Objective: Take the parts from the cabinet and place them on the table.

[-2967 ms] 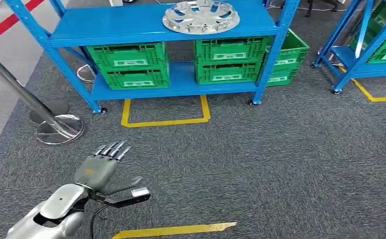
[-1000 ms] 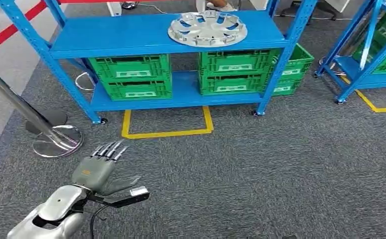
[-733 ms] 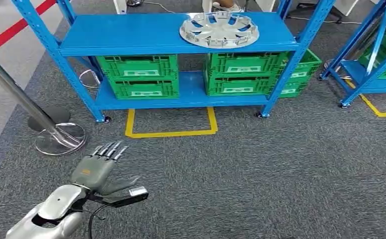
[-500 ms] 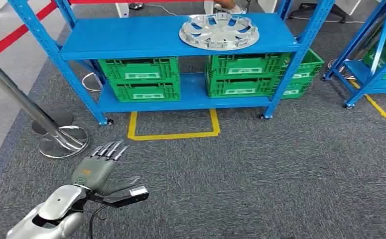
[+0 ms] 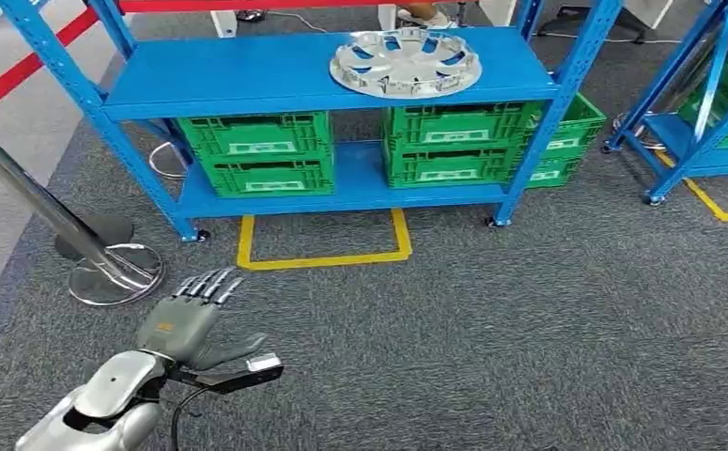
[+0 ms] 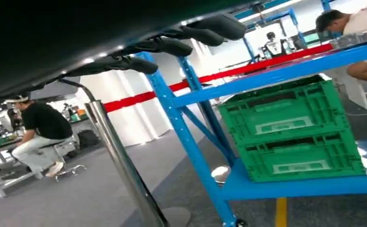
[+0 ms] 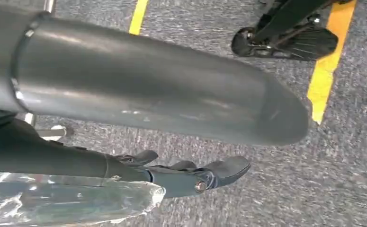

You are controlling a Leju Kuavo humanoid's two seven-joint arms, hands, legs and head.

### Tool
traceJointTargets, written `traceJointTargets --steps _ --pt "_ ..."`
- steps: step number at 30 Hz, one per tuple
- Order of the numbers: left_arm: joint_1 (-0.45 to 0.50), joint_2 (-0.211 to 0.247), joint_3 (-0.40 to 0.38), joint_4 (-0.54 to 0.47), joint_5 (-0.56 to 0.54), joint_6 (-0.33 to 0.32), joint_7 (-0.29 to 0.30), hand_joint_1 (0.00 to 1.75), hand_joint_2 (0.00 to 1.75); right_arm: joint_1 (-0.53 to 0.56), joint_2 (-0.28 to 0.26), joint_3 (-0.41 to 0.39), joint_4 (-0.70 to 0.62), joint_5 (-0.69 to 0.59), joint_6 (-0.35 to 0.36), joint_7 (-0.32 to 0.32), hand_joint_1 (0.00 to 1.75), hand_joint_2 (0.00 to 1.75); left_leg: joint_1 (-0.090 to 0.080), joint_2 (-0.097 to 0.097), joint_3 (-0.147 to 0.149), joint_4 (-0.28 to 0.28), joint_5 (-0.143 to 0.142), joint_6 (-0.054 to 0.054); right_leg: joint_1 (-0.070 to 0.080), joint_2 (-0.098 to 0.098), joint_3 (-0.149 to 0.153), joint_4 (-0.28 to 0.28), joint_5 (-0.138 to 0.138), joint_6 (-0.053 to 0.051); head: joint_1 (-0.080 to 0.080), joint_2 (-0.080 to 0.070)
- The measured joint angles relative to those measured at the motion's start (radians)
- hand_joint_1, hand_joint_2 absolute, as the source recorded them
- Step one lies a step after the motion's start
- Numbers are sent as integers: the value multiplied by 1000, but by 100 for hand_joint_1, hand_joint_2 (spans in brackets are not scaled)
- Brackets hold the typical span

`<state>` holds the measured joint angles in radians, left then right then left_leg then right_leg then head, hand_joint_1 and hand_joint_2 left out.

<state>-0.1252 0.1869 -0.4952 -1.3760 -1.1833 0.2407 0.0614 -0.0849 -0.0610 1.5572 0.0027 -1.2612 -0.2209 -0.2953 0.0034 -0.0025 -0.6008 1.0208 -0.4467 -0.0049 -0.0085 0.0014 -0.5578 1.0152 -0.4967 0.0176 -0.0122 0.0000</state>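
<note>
A silver wheel cover (image 5: 405,62) lies on the top shelf of the blue rack (image 5: 247,75), towards its right end. Green crates (image 5: 256,152) fill the lower shelf. My left hand (image 5: 189,319) hovers high over the carpet, well short of the rack, fingers straight and spread, holding nothing. In the left wrist view its dark fingers (image 6: 172,45) point towards the rack's post (image 6: 191,151) and a green crate (image 6: 290,132). My right hand (image 7: 186,175) hangs above the floor with its thick thumb (image 7: 148,90) apart from the fingers and nothing between them.
A steel stanchion (image 5: 106,272) with a round base stands left of the rack, with red barrier tape behind it. A yellow floor outline (image 5: 322,240) lies before the rack. A second blue rack (image 5: 698,94) stands at right. A person (image 6: 34,127) sits far off.
The whole picture has shifted as the camera moved; the rack now sits lower and slightly left in view. My left hand keeps the same spread pose.
</note>
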Motion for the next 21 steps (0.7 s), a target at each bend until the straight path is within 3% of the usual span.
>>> traceJointTargets --steps 2,4,5,7,8,9,10,12,13,14,17,19,21 --pt "3 0 0 0 0 0 0 0 0 1 0 0 0 0 0 1 0 0 -5 -2 0 -4 -2 12 -3 -3 5 -9 -1 13 -1 0" --pt "2 0 0 -1 0 0 0 0 0 0 0 0 0 0 0 1 0 0 2 -1 15 -23 5 25 -5 -3 -4 13 -18 23 1 0" --pt "-1 -1 0 -1 0 0 0 0 0 -1 0 0 0 0 0 2 0 0 2 -1 17 -22 1 32 -5 -2 -30 66 -49 23 3 0" --pt "1 -3 -1 -1 0 0 0 0 0 1 0 0 0 0 0 2 0 0 -2 -1 19 -22 -4 39 -5 -2 -121 236 -120 27 5 0" --pt "3 -3 -2 0 0 -1 0 0 0 3 0 0 0 0 1 3 0 0 -4 -1 20 -22 -6 41 -4 -2 -159 296 -134 28 7 0" --pt "6 -4 -3 0 0 -1 0 0 0 5 0 0 0 0 2 5 0 0 -5 -1 23 -22 -9 41 -5 -2 -173 306 -119 28 6 0" --pt "6 -4 -2 0 0 -1 0 0 0 6 0 0 0 0 2 5 0 0 -6 -2 28 -22 -13 40 -5 -2 -162 268 -81 27 6 0" --pt "6 -4 -2 0 0 -1 0 0 0 6 -1 0 0 0 2 6 0 0 -6 -3 44 -21 -23 35 -4 -3 -89 104 18 22 6 0" --pt "6 -4 -2 0 0 -1 0 0 0 5 -1 0 0 0 2 6 0 0 -7 -2 50 -21 -29 29 -4 -3 -52 22 47 19 7 0" --pt "5 -4 -2 0 0 -1 0 0 0 4 -1 0 0 0 3 6 0 0 -15 -3 49 -16 -34 23 -1 -2 -30 5 30 16 7 0" --pt "5 -4 -2 0 0 -1 0 0 0 8 -1 0 0 0 3 6 0 0 -13 -3 50 -18 -35 15 1 0 -31 4 24 1 5 0" --pt "3 -3 -1 0 1 -1 0 0 0 8 0 0 0 0 4 6 0 0 -12 -3 50 -3 -52 0 -8 0 -20 -3 24 -11 5 0" --pt "1 -4 -1 0 2 -1 0 0 0 6 0 0 0 0 5 8 0 0 -5 -1 -9 116 -110 -13 -9 -1 -13 -4 17 -22 -1 0"
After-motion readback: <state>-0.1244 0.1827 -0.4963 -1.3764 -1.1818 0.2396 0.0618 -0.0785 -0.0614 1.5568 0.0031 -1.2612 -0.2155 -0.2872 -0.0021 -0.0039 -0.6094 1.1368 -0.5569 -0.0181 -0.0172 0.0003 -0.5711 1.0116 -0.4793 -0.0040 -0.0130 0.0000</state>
